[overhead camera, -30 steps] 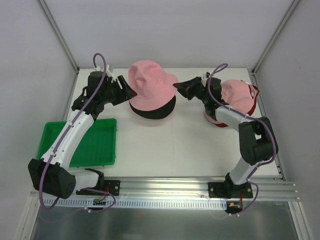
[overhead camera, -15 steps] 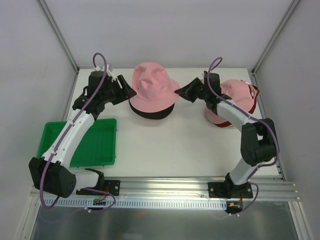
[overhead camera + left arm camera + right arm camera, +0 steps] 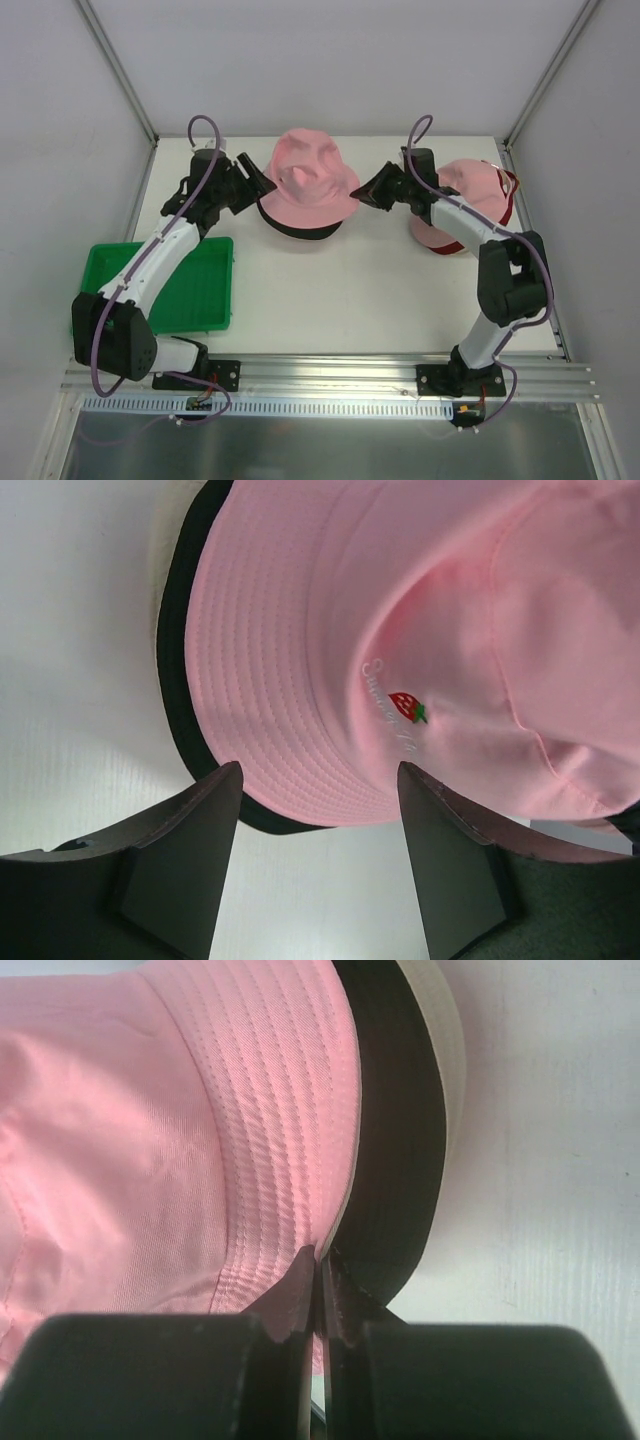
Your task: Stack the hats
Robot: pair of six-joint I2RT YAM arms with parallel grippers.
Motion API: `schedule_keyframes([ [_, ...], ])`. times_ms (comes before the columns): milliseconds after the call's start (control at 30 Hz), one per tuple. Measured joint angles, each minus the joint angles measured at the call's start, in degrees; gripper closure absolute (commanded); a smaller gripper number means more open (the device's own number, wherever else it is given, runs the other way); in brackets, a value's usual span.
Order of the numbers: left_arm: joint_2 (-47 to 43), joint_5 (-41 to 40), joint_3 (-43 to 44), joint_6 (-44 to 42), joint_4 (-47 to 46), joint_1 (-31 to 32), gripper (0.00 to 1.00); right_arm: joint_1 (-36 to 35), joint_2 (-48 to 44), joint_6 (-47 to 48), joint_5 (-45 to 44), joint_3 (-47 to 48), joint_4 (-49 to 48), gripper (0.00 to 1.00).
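Observation:
A pink bucket hat (image 3: 306, 178) sits on a black bucket hat (image 3: 300, 228) at the back centre of the table. In the right wrist view a beige brim (image 3: 442, 1070) shows under the black brim (image 3: 400, 1140). My right gripper (image 3: 364, 192) is shut on the right edge of the pink hat's brim (image 3: 290, 1140), fingertips pinched together (image 3: 320, 1258). My left gripper (image 3: 258, 182) is open at the hat's left brim, its jaws (image 3: 318, 770) on either side of the pink brim (image 3: 300, 680) without touching it. A pink cap (image 3: 468, 190) lies on a red cap (image 3: 506, 212) at the right.
A green tray (image 3: 190, 290) lies at the front left, under the left arm. The right arm reaches across in front of the pink and red caps. The enclosure's walls and frame posts stand close behind the hats.
The pink bucket hat has shifted a little right and down onto the black hat. The right gripper has come lower with the brim. The left gripper has stayed at the hat's left brim.

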State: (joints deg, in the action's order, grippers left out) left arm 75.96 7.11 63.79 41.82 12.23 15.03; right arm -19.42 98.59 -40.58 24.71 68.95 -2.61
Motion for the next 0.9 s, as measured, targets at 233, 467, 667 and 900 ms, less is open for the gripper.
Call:
schedule_keyframes([
  [233,1.9,-0.2,-4.0,5.4,-6.2,-0.2,0.35,0.0,1.8,2.6,0.0,1.2,1.9,0.99],
  [467,3.8,1.4,-11.2,11.3,-15.5,-3.1,0.34,0.0,3.8,4.4,0.4,3.2,3.5,1.0],
  [667,4.7,2.5,-14.3,14.0,-21.6,-3.9,0.34,0.0,5.0,5.1,0.9,3.5,3.8,0.99],
  [900,6.0,4.5,-16.5,16.0,-28.3,-4.3,0.35,0.1,5.3,5.5,1.1,3.8,4.3,0.99],
])
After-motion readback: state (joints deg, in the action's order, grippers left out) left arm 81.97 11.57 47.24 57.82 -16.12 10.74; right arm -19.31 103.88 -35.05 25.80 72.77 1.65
